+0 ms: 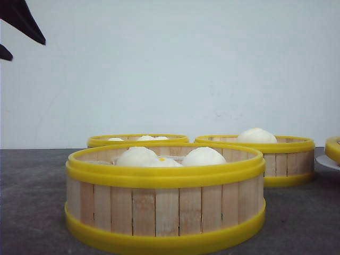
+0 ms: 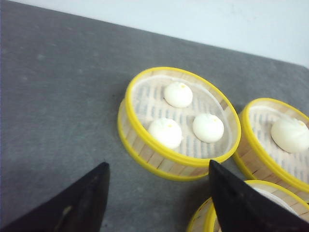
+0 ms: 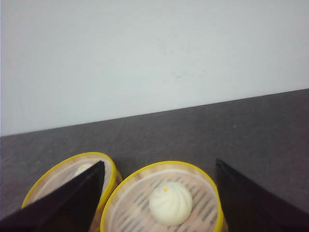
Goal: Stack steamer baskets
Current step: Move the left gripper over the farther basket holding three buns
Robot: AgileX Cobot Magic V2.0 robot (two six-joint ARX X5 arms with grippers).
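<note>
Three steamer baskets sit in full sight on the grey bench in the front view, plus a yellow sliver of a fourth at the right edge, apparently resting on a white plate.

The nearest basket carries three white buns, one with a small yellow dot on top. Behind it to the left, the far-left basket shows bun tops just peeking over its rim; the left wrist view counts three buns inside. To the right, the back-right basket holds a single bun. All stand apart on the bench, none stacked.

No brand, label or writing can be read anywhere.

The left end effector hangs spread wide above the bench, holding nothing. The right end effector is also parted wide and empty, over the single-bun basket.
</note>
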